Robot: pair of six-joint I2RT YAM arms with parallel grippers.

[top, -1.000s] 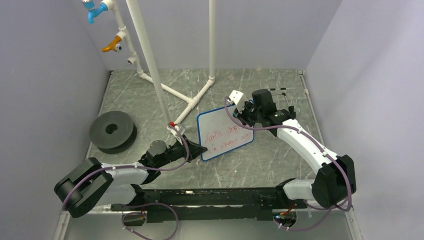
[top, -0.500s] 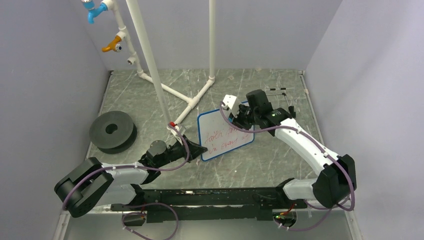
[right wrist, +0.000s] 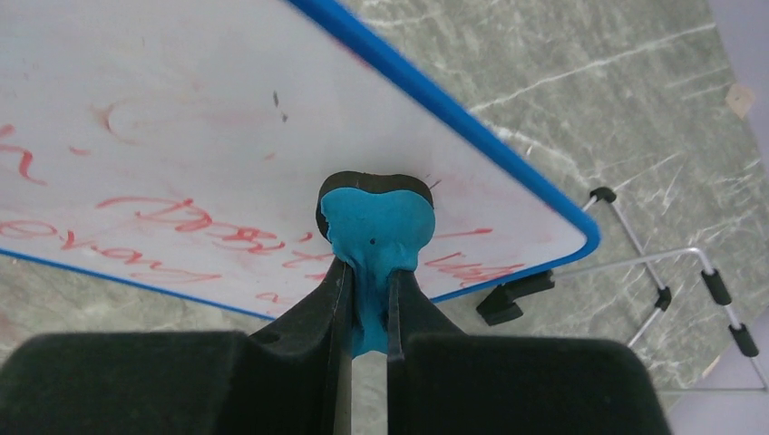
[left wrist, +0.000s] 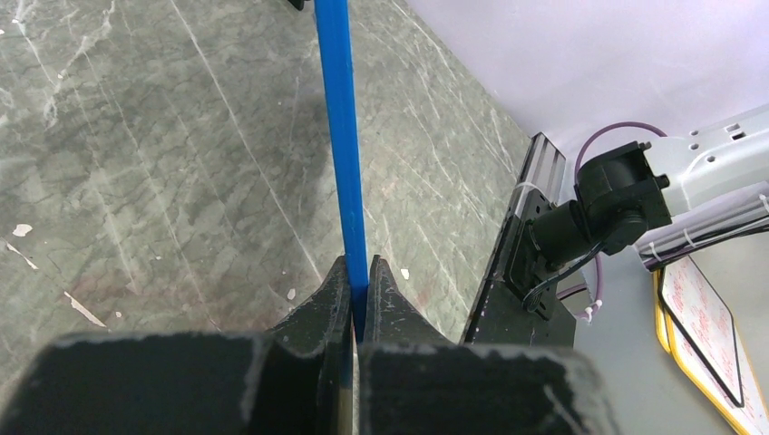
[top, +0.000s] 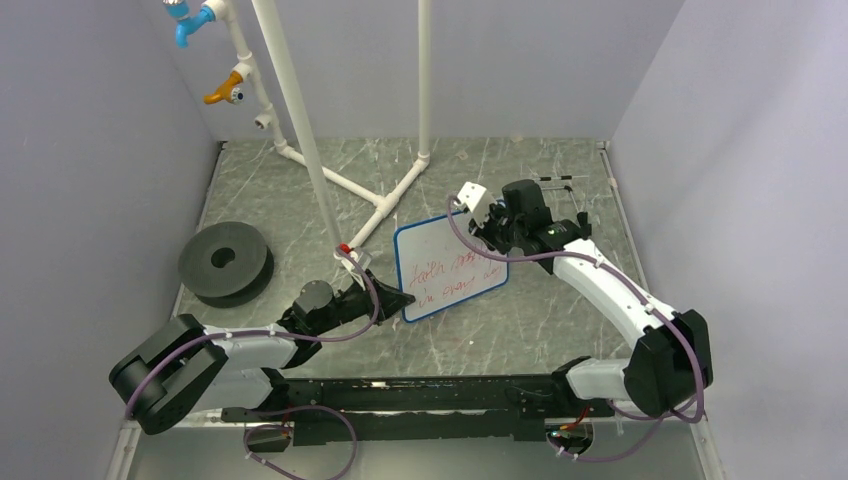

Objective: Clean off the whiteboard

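Now | right end effector [right wrist: 366,283] back near the whiteboard's [top: 447,265] far right corner, having shifted right since half a second ago, pinching a blue eraser [right wrist: 376,222] against it | left end effector [left wrist: 358,285] unmoved, clamped on the board's near-left blue rim | board mid-worktop [top: 520,320] | red handwriting smudged, can't tell from these views what it says

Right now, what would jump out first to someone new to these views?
The whiteboard, blue-rimmed and mid-table, with smeared red writing across it. The left gripper is shut on the rim at its near-left corner. The right gripper pinches a blue eraser against the board's face near its right edge.
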